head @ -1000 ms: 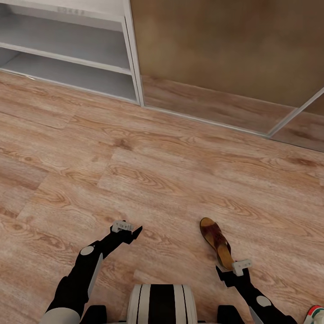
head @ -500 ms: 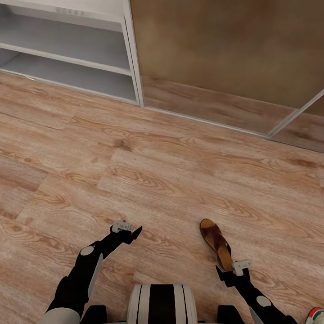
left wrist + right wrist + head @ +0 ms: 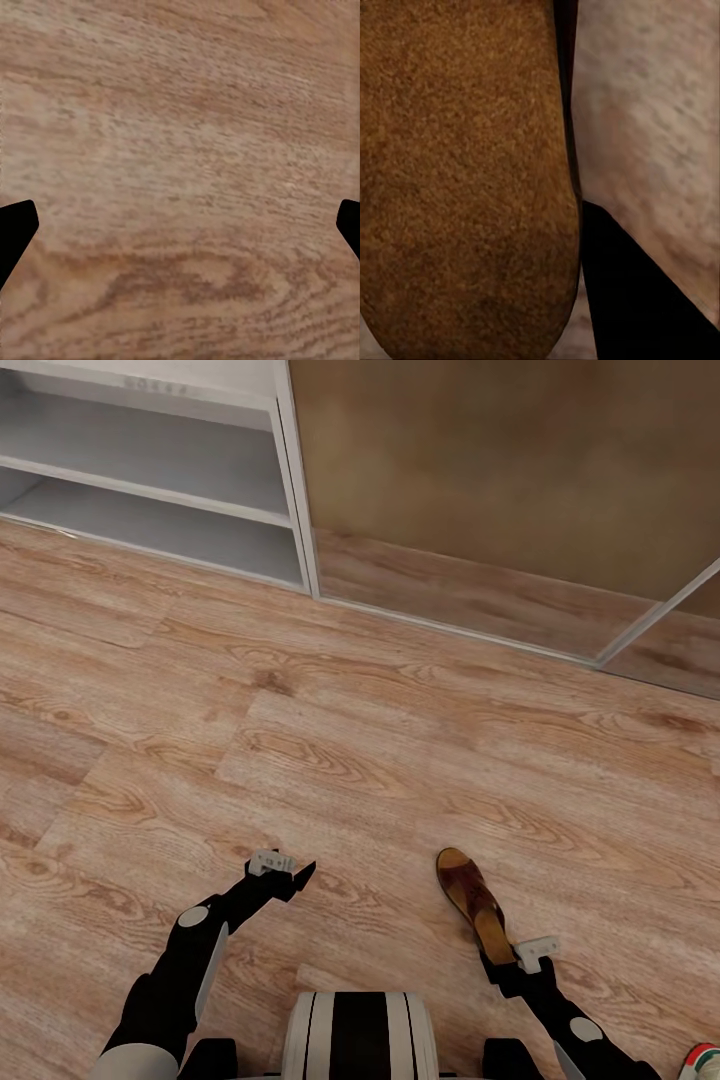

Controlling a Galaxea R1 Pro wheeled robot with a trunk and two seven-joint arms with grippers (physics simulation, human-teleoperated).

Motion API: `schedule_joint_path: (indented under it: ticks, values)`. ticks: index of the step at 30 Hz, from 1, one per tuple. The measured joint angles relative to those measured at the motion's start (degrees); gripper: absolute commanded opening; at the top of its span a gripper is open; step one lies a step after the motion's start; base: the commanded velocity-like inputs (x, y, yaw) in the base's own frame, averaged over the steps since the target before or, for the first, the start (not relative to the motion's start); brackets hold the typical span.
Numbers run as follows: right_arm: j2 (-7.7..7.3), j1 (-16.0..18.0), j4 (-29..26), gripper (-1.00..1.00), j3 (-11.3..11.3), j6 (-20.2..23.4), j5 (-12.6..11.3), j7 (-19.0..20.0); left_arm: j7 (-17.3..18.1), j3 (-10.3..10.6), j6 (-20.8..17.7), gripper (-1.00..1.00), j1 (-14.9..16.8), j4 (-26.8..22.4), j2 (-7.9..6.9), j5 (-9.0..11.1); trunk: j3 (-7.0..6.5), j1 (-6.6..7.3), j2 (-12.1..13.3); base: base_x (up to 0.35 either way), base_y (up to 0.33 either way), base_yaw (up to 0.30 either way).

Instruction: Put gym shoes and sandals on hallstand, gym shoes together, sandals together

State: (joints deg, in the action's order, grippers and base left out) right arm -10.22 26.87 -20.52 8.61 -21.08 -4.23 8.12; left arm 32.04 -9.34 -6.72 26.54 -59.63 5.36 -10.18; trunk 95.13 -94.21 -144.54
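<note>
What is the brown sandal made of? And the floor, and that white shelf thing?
The sandal looks like dark brown leather on top, with a tan sole that looks fuzzy like suede in the right wrist view. The floor looks like matte wood planks with swirly grain. The hallstand looks like smooth painted board, pale grey-white, no grain.

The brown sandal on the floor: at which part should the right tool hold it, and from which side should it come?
Probably the heel end of the sandal, approached from above on the robot's near side. The sandal lies lengthwise away from the robot, heel nearest the right tool, and its narrow tan sole edge suits a pinch across the width.
</note>
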Motion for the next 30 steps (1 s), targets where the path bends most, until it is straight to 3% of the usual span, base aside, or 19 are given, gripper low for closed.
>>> schedule_joint_path:
  ticks: [18, 30]
  values:
    - [0.00, 0.0, 0.0, -1.00, 0.0, 0.0, 0.0, 0.0, 0.1, -0.1, 0.0, 1.00, -0.1, -0.4, 0.00, 0.0, 0.00, 0.00, 0.0, 0.000, 0.000, 0.000]
    - [0.00, 0.0, 0.1, -1.00, 0.0, 0.0, 0.0, 0.0, 0.1, 0.0, -0.2, 1.00, -0.1, -0.4, 0.00, 0.1, -2.65, 0.31, 0.2, 0.000, 0.000, 0.000]
